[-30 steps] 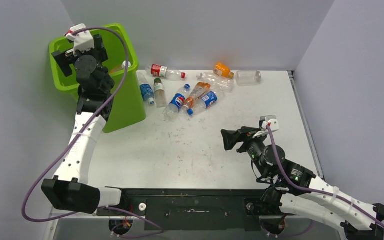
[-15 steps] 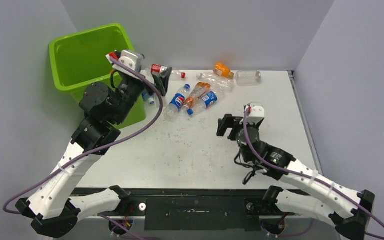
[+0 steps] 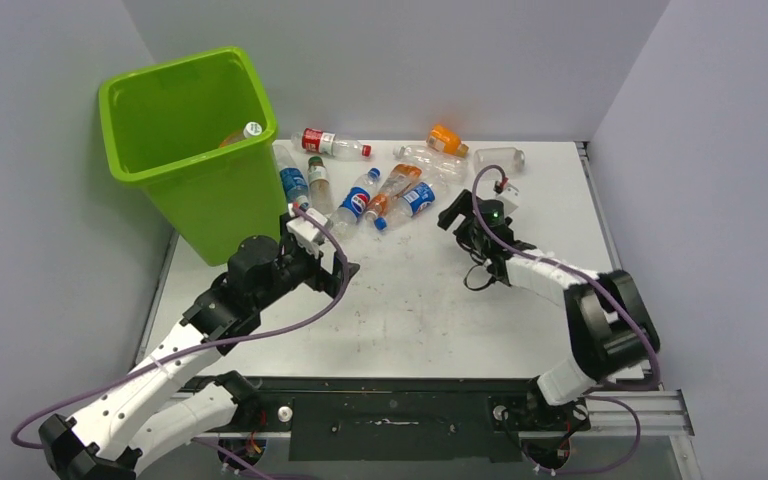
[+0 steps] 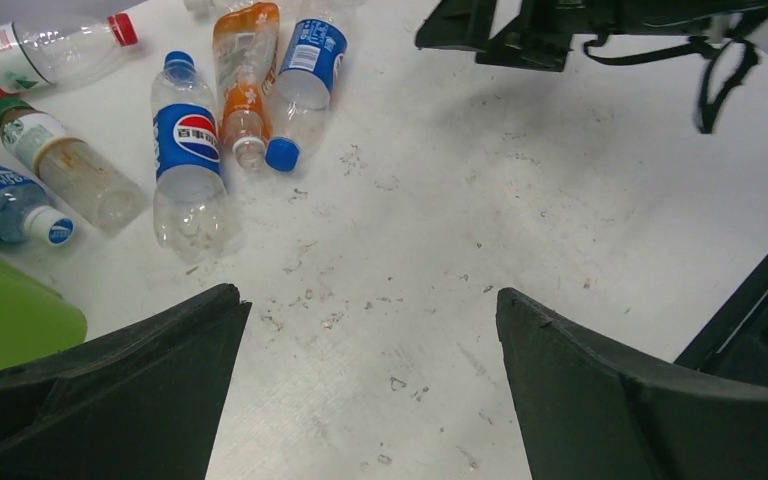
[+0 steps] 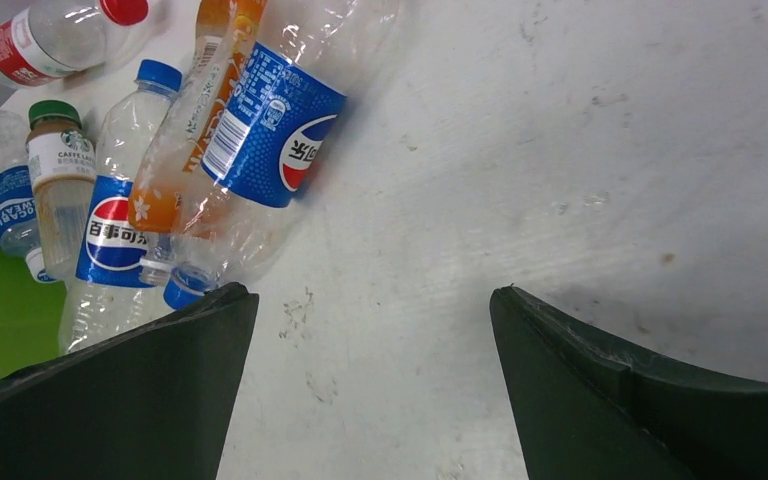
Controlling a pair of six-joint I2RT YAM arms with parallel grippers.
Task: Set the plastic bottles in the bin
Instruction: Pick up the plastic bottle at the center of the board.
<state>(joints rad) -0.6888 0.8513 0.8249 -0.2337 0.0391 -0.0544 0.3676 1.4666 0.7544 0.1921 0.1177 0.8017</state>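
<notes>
Looking down from overhead, found the plastic bottles (image 3: 365,195) strewn on the counter (image 3: 410,310) right of the bin (image 3: 230,205), with the left end effector (image 3: 343,270) and right end effector (image 3: 455,212) both spread apart and empty. Saw, through the left wrist, the bottles well ahead and to the left. Found, through the right wrist, a blue-labelled bottle (image 5: 270,125) just ahead-left, long axis slanting away; judged the right end effector nearer.
</notes>
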